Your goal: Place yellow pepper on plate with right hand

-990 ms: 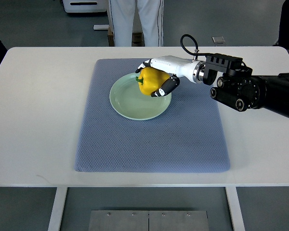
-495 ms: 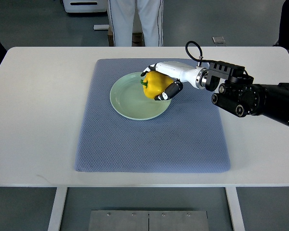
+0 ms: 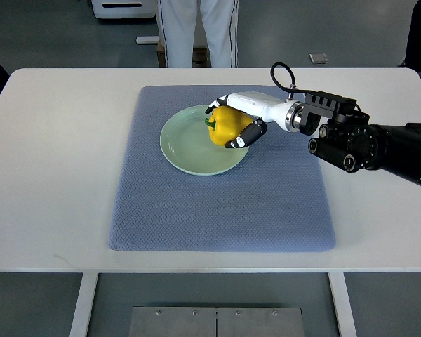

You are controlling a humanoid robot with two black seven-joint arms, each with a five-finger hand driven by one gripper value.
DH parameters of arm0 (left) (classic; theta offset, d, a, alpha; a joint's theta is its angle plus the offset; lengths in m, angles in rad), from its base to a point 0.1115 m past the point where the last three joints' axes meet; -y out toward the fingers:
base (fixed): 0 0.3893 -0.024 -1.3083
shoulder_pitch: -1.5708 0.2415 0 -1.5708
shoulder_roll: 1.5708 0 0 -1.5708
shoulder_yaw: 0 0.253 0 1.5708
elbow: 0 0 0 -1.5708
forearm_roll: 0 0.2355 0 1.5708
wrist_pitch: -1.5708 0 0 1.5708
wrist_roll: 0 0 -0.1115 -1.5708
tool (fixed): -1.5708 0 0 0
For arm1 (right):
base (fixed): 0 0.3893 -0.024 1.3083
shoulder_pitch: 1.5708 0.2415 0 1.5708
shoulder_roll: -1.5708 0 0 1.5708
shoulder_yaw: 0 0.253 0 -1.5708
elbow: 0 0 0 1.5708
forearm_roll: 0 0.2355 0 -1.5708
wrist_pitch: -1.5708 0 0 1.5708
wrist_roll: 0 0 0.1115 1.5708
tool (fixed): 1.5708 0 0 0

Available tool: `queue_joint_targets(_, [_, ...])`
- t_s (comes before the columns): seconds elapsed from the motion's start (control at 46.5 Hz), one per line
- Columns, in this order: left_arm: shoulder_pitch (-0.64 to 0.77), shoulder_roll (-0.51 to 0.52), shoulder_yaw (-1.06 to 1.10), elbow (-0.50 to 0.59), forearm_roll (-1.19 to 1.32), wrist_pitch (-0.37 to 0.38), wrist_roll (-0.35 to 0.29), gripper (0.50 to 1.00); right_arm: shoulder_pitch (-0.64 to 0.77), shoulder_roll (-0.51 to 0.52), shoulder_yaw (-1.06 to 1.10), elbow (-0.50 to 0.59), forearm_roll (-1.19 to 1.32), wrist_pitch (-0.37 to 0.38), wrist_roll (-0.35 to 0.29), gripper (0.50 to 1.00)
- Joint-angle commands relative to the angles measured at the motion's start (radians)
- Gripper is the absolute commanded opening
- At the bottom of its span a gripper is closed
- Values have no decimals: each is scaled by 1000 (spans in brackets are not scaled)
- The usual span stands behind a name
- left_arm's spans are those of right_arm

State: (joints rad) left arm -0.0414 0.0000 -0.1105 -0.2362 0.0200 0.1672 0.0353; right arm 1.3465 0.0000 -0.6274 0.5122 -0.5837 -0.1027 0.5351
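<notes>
Now, pepper: the yellow pepper (image 3: 224,124) sits over the right part of the plate (image 3: 189,151), green stem pointing left; whether it rests on the plate or hangs just above cannot be told from this steep view.
Right hand: the right hand (image 3: 233,122) is wrapped around the pepper, white fingers over its far side, dark fingertips (image 3: 240,138) curled under its near side.
Left hand: not in sight.
Risk on release: the pepper is near the plate's right rim rather than its middle, so if the fingers open unevenly it could likely roll off onto the mat (image 3: 266,203).
Risk on pulling away: the curled fingertips could drag the pepper or nudge the plate, which looks light and loose on the mat.
Open room: the mat lies bare on all sides of the plate, and the tabletop (image 3: 56,154) beyond it is wide, so the arm can back off rightward.
Edges: a person (image 3: 196,31) stands at the far edge, well apart from the plate.
</notes>
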Motion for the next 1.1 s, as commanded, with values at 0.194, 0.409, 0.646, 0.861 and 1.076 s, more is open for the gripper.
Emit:
queue_joint_targets(0.194, [0, 0, 0, 0, 0, 0, 0, 1000, -1, 0, 0, 2, -1, 0, -1, 985])
queue_joint_targets(0.409, [0, 0, 0, 0, 0, 0, 0, 1000, 3, 0, 5, 0, 1, 0, 0, 1000])
queue_joint_targets(0.646, [0, 0, 0, 0, 0, 0, 0, 1000, -4, 0, 158, 0, 16, 0, 0, 1000])
queue_joint_targets(0.861, [0, 0, 0, 0, 0, 0, 0, 1000, -59, 0, 350, -4, 19, -2, -3, 1000])
queue_joint_targets(1.076, [0, 0, 0, 0, 0, 0, 0, 1000, -118, 0, 508, -21, 113, -3, 0, 1000])
